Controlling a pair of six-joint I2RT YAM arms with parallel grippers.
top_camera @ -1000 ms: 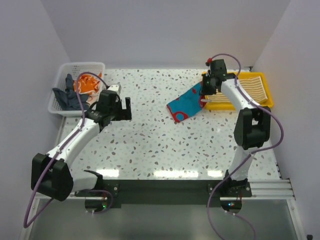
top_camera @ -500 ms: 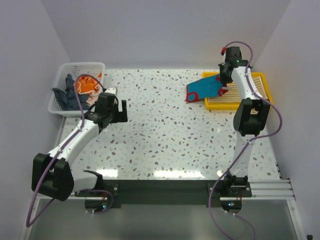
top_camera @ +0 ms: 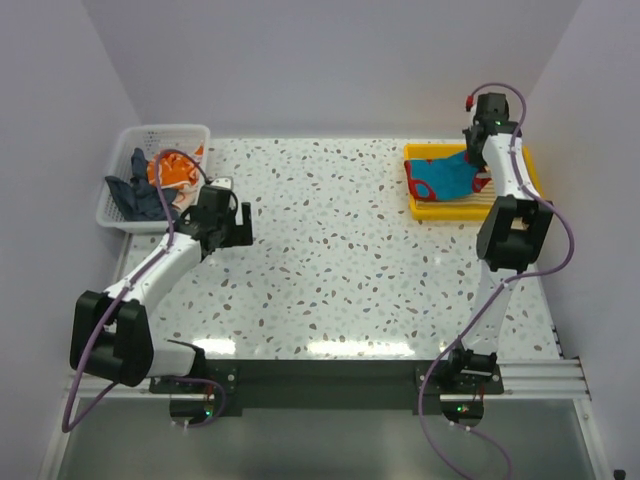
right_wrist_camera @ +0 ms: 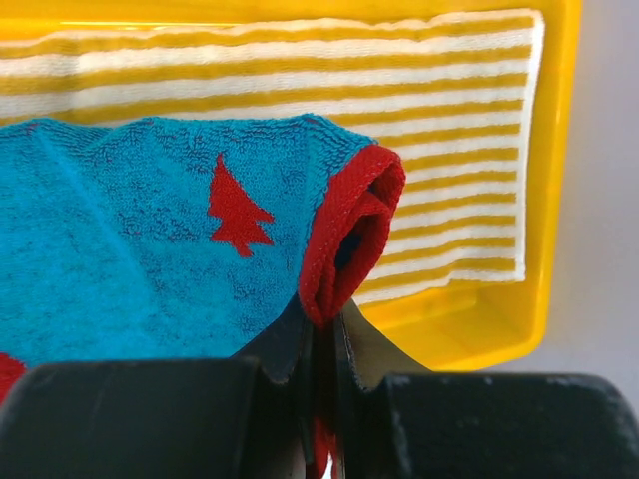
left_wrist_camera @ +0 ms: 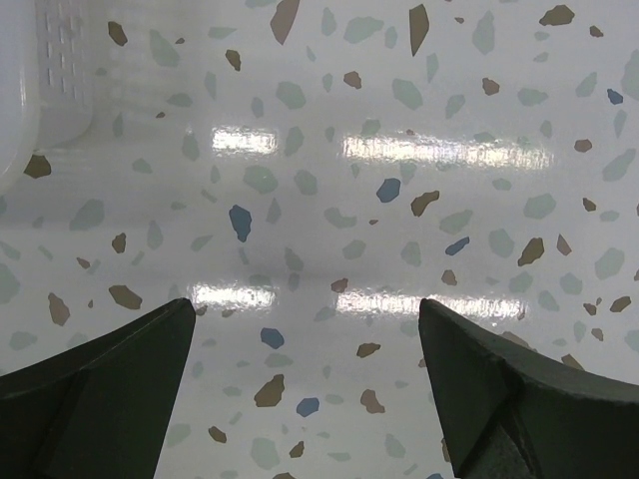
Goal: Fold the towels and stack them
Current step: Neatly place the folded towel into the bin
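Currently the right gripper (right_wrist_camera: 321, 317) pinches the teal towel (right_wrist_camera: 150, 249) by its red hem over the striped towel (right_wrist_camera: 439, 90) in the yellow tray (right_wrist_camera: 559, 150); let go bunched, it could land crooked. The left gripper (left_wrist_camera: 305, 309) hovers wide open above the table (left_wrist_camera: 399, 150).

In the right wrist view the blue towel (right_wrist_camera: 150, 249) runs off the left edge. Its lower part is hidden behind the right claw (right_wrist_camera: 321, 321), which pinches the red hem, and the hem's end vanishes between the fingers. This towel covers the left part of the striped towel (right_wrist_camera: 449, 110) lying in the tray (right_wrist_camera: 559, 200). The tray's own left side is out of the picture.

From above, the claw at the tray's far right corner is too small to show its fingers. Well left of the tray, the basket (top_camera: 125, 135) holds an orange towel (top_camera: 175, 170) and a dark towel (top_camera: 135, 195) in a heap, and their folds are unreadable.

In the left wrist view only the fingertips of the left claw (left_wrist_camera: 307, 319) show, cut by the bottom edge. A blurred corner of the basket sits at top left.
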